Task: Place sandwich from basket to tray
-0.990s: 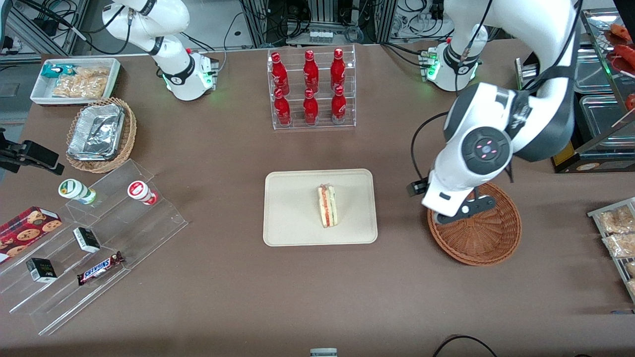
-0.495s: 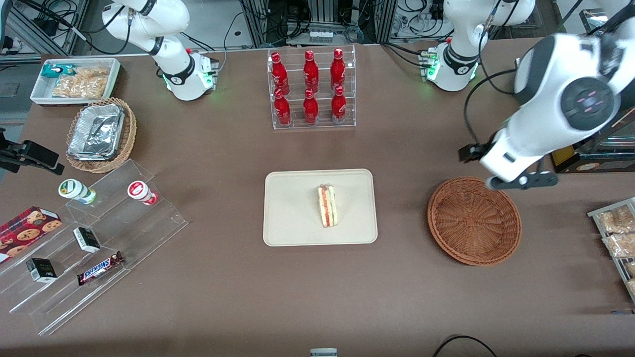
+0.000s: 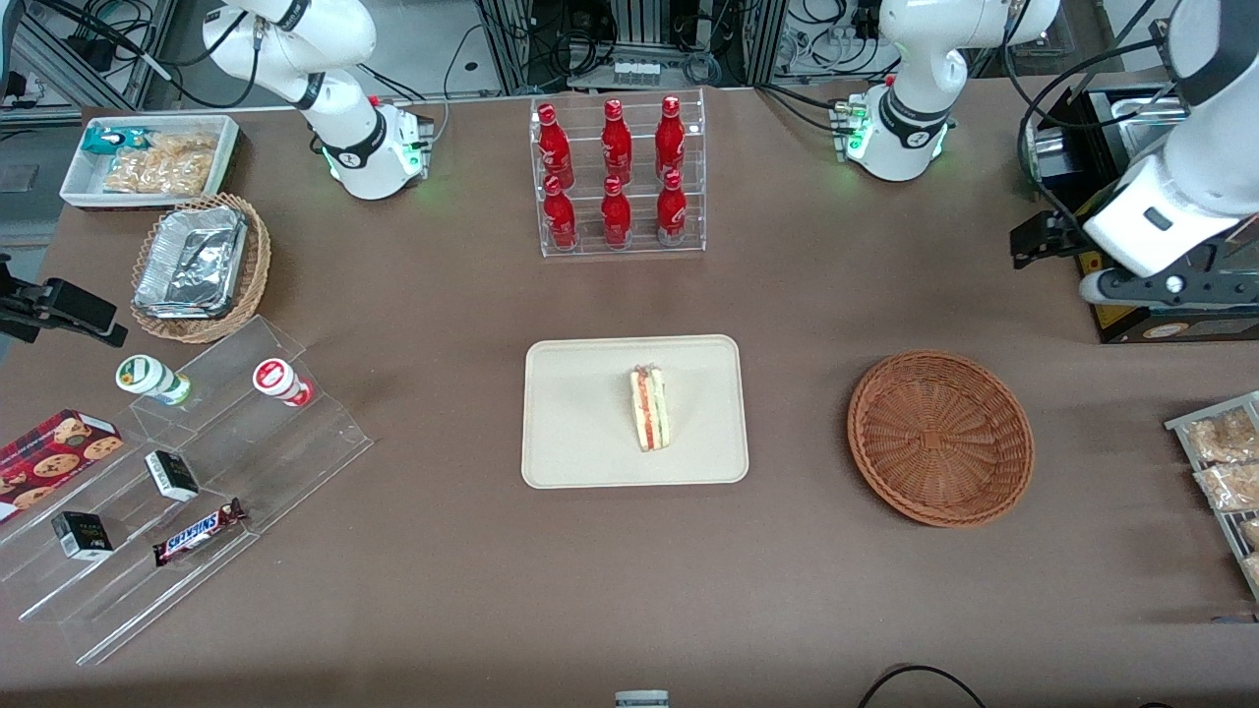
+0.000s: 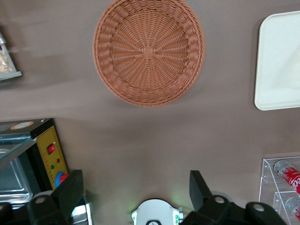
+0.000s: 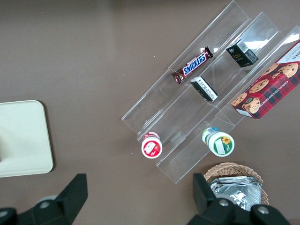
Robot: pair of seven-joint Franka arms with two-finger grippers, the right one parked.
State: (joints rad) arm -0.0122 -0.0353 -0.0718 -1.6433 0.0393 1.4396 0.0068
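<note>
The sandwich (image 3: 649, 409), a small wedge with red, yellow and green layers, lies on the cream-beige tray (image 3: 570, 433) in the middle of the table. The reddish-brown wicker basket (image 3: 939, 438) stands empty beside the tray, toward the working arm's end. It also shows empty in the left wrist view (image 4: 149, 50), with a corner of the tray (image 4: 281, 61). My left gripper (image 3: 1170, 287) hangs high above the table, farther from the front camera than the basket, at the working arm's end. It (image 4: 133, 190) is open and empty, its jaws wide apart.
A clear rack of red bottles (image 3: 618, 177) stands farther back than the tray. A stepped acrylic shelf with snacks (image 3: 177, 472), a paler basket with foil (image 3: 202, 265) and a white snack bin (image 3: 148, 157) lie toward the parked arm's end. Bagged snacks (image 3: 1225, 462) and a black-and-yellow box (image 3: 1131, 310) lie near my gripper.
My left gripper has risen off the basket and moved away toward the working arm's end, farther from the front camera. The sandwich has stayed on the tray.
</note>
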